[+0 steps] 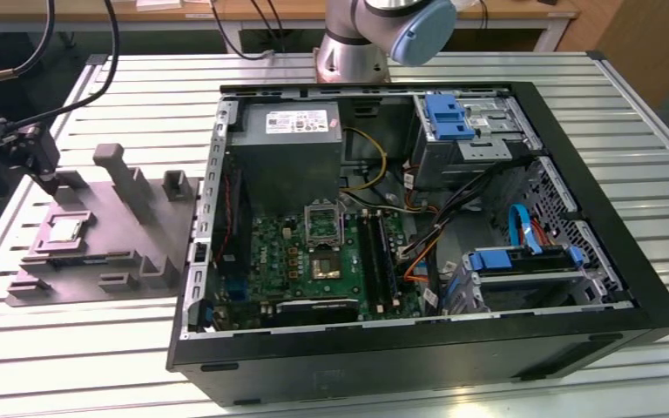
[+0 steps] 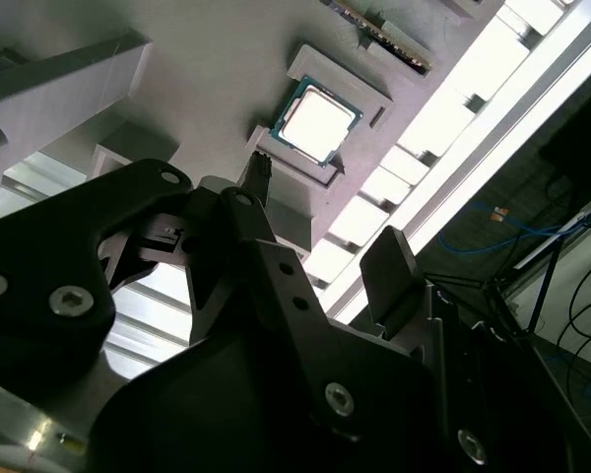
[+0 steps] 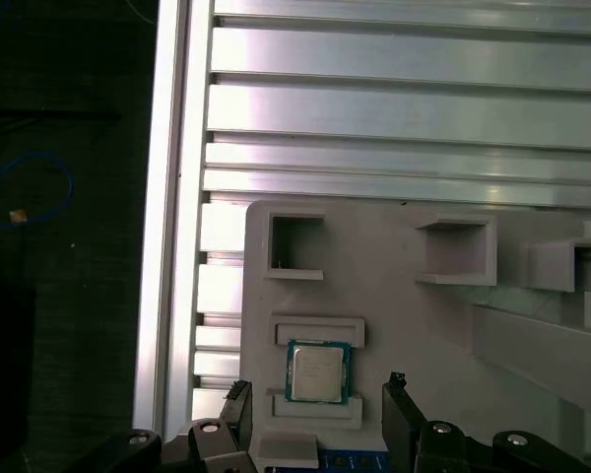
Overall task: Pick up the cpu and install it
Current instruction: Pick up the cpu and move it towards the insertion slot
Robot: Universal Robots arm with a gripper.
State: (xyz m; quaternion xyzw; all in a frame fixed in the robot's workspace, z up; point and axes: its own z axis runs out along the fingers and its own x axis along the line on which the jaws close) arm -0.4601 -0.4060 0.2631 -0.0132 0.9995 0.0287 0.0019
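Observation:
The cpu (image 1: 65, 229), a small silvery square chip, lies flat in a recess of the grey fixture plate (image 1: 137, 218) on the exterior view's left. Both wrist views show the cpu (image 2: 318, 122) (image 3: 318, 372) seated between low grey ledges. My gripper (image 1: 46, 181) hangs a little above the plate, beside the chip. It is open, and in both wrist views the two dark fingers of the gripper (image 2: 325, 217) (image 3: 316, 389) stand apart on either side of the chip without touching it. The green circuit board (image 1: 293, 261) with its metal-framed socket (image 1: 323, 222) lies inside the open computer case.
The black computer case (image 1: 613, 261) lies open on the slatted aluminium table (image 1: 102, 366), with power supply, cables and blue drive brackets inside. The fixture plate carries raised grey blocks and posts (image 1: 119, 170) around the chip. The table's edge (image 3: 167, 246) runs close to the plate.

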